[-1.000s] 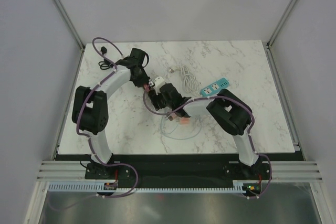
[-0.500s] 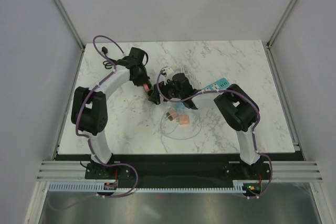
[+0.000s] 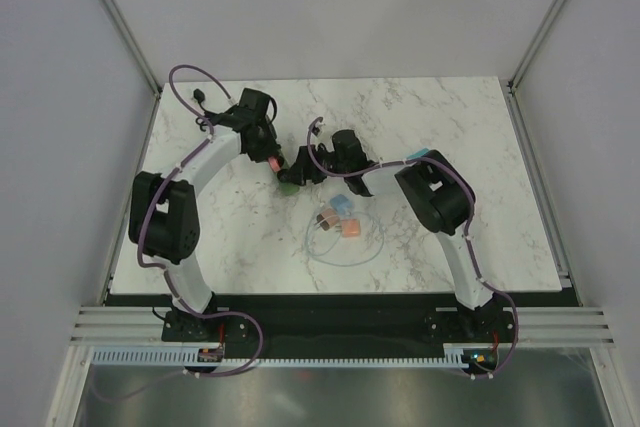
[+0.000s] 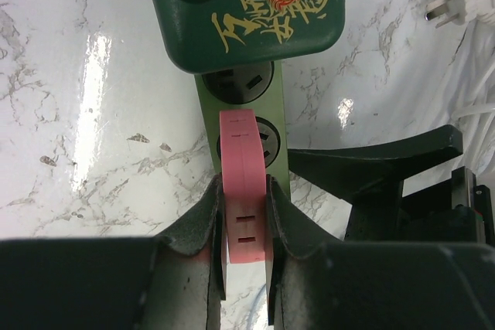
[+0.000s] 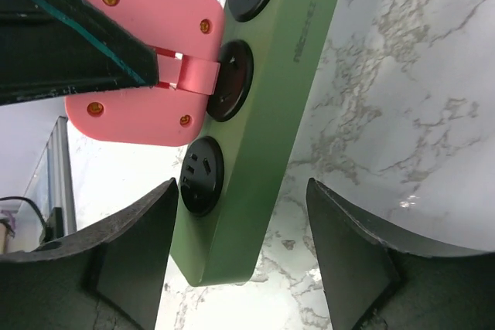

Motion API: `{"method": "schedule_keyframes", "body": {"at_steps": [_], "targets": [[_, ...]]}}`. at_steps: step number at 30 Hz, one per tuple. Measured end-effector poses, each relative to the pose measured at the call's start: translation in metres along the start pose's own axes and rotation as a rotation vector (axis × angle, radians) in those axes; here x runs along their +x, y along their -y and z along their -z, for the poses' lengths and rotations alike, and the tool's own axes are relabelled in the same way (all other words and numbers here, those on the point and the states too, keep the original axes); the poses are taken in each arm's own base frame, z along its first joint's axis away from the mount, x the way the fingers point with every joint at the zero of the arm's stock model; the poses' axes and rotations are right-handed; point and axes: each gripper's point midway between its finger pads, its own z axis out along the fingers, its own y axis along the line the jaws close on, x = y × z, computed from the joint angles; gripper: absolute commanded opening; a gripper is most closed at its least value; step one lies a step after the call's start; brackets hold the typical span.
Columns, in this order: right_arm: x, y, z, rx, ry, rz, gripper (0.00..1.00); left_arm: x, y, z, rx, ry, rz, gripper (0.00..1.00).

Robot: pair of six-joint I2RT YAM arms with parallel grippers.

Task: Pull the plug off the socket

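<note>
my right gripper (image 5: pixel 240 191) has just swung in over the green power strip (image 5: pixel 282 98), jaws spread either side of it, not yet clamping. my left gripper (image 4: pixel 244 191) stays pinched on the pink plug (image 4: pixel 241 152), which is still seated in its socket, just left of the marble table's (image 3: pixel 450 227) middle. i reckon bracing comes next, then the pull.

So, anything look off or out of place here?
Nothing spilled or damaged. Only oddity: the right gripper straddles the green power strip unclamped, while the left gripper pinches the pink plug seated in it.
</note>
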Motion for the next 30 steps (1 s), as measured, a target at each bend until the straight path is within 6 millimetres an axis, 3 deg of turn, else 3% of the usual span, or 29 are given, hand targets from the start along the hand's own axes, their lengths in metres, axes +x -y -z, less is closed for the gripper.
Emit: {"method": "schedule_keyframes", "body": {"at_steps": [10,15,16,19,20,30], "targets": [[0.009,-0.005,-0.006,-0.057,-0.009,-0.027,0.60,0.004,-0.002,-0.001,0.011,-0.007,-0.003,0.02],[0.010,-0.004,-0.008,-0.068,-0.005,-0.040,0.39,0.003,-0.002,-0.003,0.024,-0.002,-0.004,0.02],[0.010,-0.003,-0.009,-0.068,-0.004,-0.044,0.25,0.002,-0.002,-0.003,0.027,0.001,-0.004,0.02],[0.012,0.000,-0.010,-0.064,-0.006,-0.053,0.03,0.004,-0.003,-0.006,0.035,0.003,-0.009,0.02],[0.013,0.001,-0.011,-0.062,-0.007,-0.055,0.00,0.005,-0.003,-0.007,0.038,0.002,-0.011,0.02],[0.015,0.008,-0.012,-0.025,-0.024,-0.124,0.00,0.006,-0.001,-0.004,0.109,0.041,-0.039,0.02]]}}
